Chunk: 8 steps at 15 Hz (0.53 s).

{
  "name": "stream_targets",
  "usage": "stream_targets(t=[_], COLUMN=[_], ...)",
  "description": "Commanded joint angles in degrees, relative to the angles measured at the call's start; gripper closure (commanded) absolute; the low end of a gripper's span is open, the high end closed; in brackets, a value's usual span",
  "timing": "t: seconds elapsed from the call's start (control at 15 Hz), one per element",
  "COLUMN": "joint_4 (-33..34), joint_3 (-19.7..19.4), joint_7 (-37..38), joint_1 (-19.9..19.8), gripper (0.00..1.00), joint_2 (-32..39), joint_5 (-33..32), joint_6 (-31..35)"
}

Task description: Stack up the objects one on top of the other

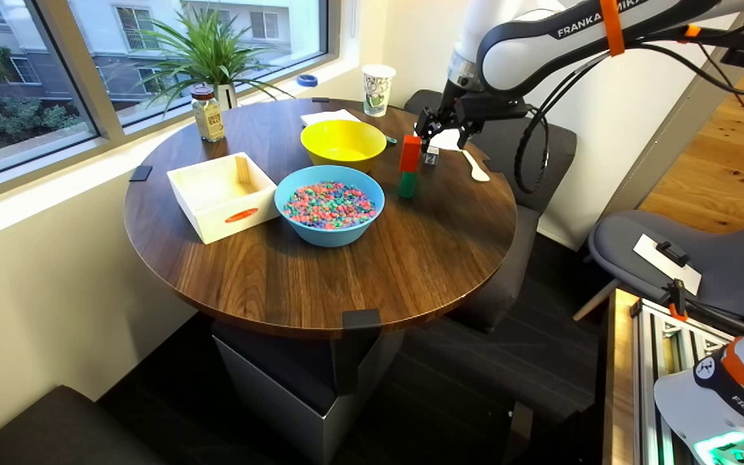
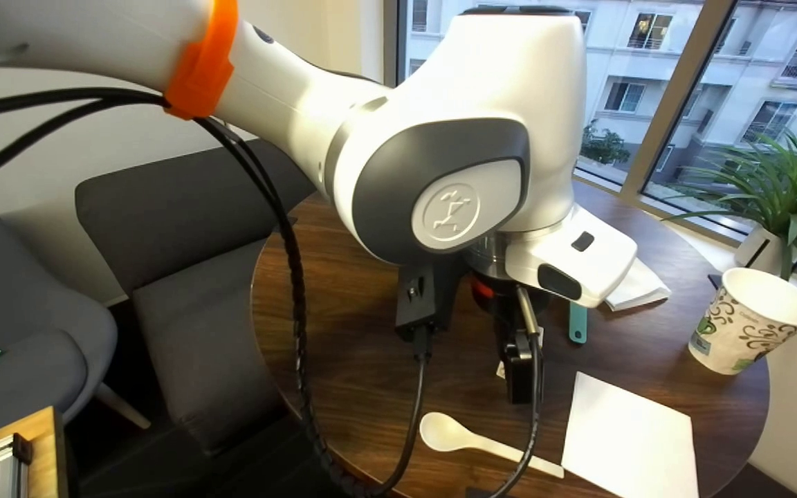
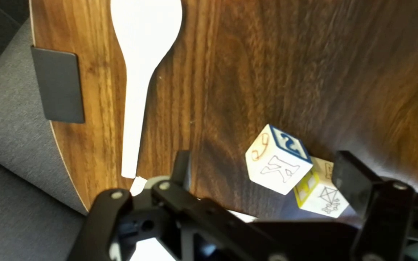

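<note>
A red block [image 1: 410, 154] stands upright on a green block [image 1: 407, 185] on the round table, right of the bowls. In an exterior view a bit of the red block [image 2: 483, 288] shows behind the arm; the green one is hidden there. Neither shows in the wrist view. My gripper [image 1: 442, 134] is open just behind this stack. In the wrist view its fingers [image 3: 265, 165] stand apart, with a letter cube marked K [image 3: 279, 159] and a cube with a kite drawing [image 3: 326, 197] in view between them. The cubes overlap; I cannot tell whether one rests on the other.
A blue bowl of coloured bits [image 1: 292, 182], a yellow bowl [image 1: 340, 147] and a wooden box [image 1: 217, 223] stand beside the stack. A white spoon [image 2: 443, 432], a napkin [image 2: 634, 443] and a paper cup [image 2: 734, 332] lie or stand near the gripper. A spice jar [image 1: 208, 116] is farther off.
</note>
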Motion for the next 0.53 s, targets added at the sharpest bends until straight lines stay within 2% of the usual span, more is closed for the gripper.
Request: stream_targets(t=[0.0, 0.47], joint_4=[1.75, 2.36], joint_3=[-0.78, -0.78], joint_7=[-1.11, -1.3], joint_1=[0.75, 0.72], gripper=[0.01, 0.09], joint_2=[1.62, 2.44], joint_5=[0.63, 1.36], joint_6=[-0.95, -0.83])
